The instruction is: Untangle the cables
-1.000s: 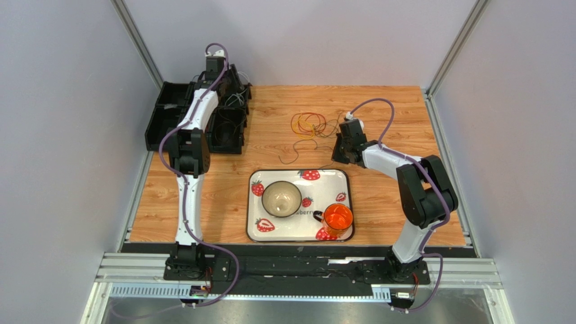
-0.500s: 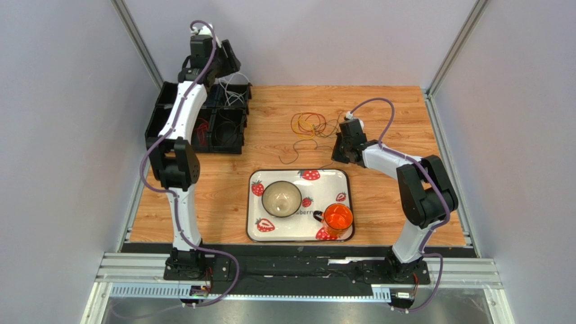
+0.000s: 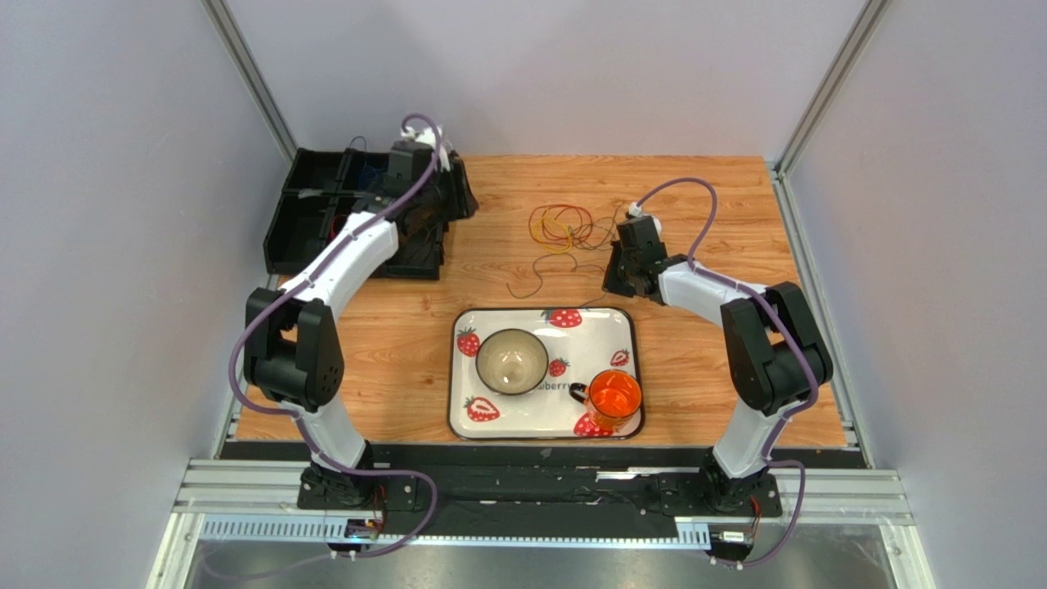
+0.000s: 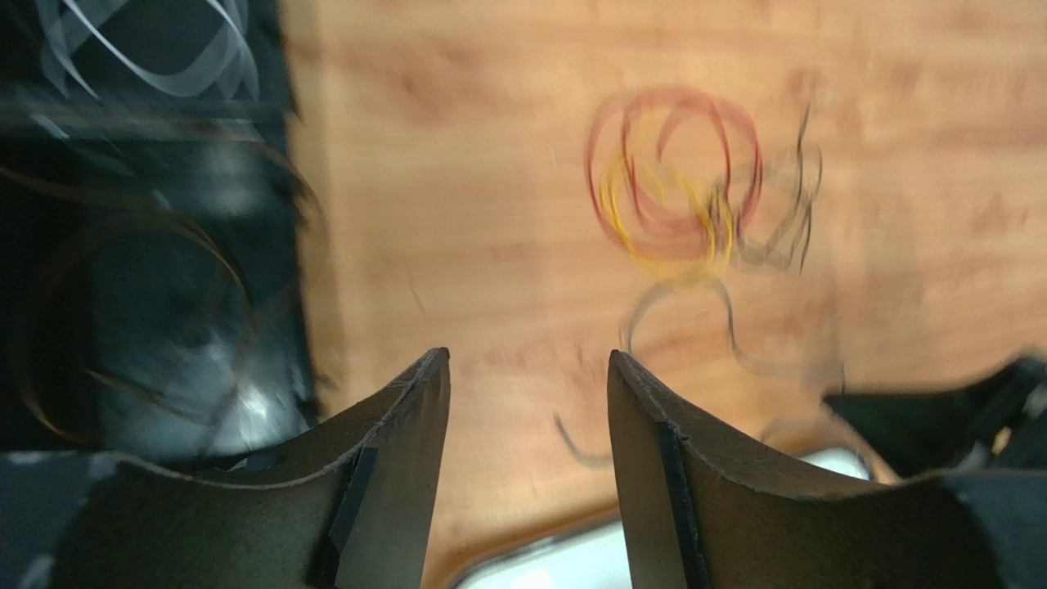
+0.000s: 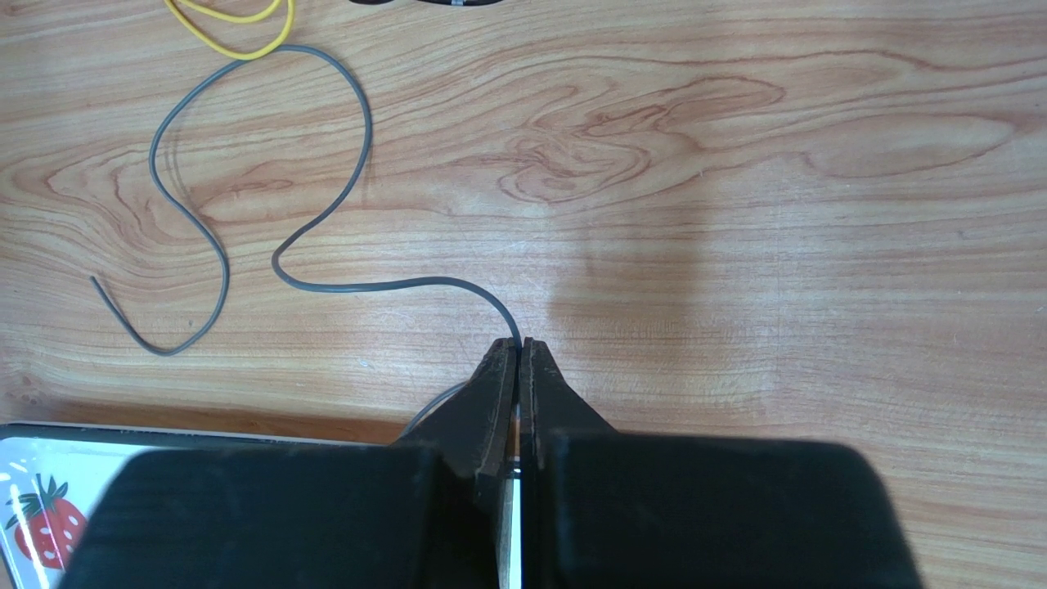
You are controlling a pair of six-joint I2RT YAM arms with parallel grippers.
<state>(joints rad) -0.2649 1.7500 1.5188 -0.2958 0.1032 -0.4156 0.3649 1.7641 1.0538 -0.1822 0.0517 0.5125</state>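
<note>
Progress looks partial, by my reading. Thin looped cables (image 3: 563,227) in red, yellow and dark colours lie overlapped in a loose knot on the light wooden table (image 3: 725,209). They are at 12 o'clock from the white rectangular tray printed with strawberries (image 3: 624,322), which carries a beige round bowl (image 3: 511,361) and an orange translucent cup (image 3: 613,398). In the left wrist view the red and yellow rings cross one another, with darker strands woven through at their 3 o'clock side, so that cluster appears not yet separated. At 10 o'clock of the table stands a set of black plastic bins (image 3: 295,203). The left wrist view shows pale white wire loops (image 4: 172,84) inside one compartment and a fainter brownish strand at its 6 o'clock. I take these as pieces already sorted, though blur prevents counting them. The left gripper (image 4: 526,362) hangs at the bins' 3 o'clock edge, at 9 o'clock from the knot, its fingers spread apart with nothing between them. The right gripper (image 5: 521,347) sits at 4 o'clock from the knot with its fingers pressed together, pinching a long grey cable (image 5: 393,286). This strand snakes toward 10 o'clock across bare wood, and its upper bend passes just beside a yellow cable (image 5: 234,54). It seems nearly clear of the rest. What remains, I judge, is drawing it away and then teasing the red, yellow and dark loops from each other.
</note>
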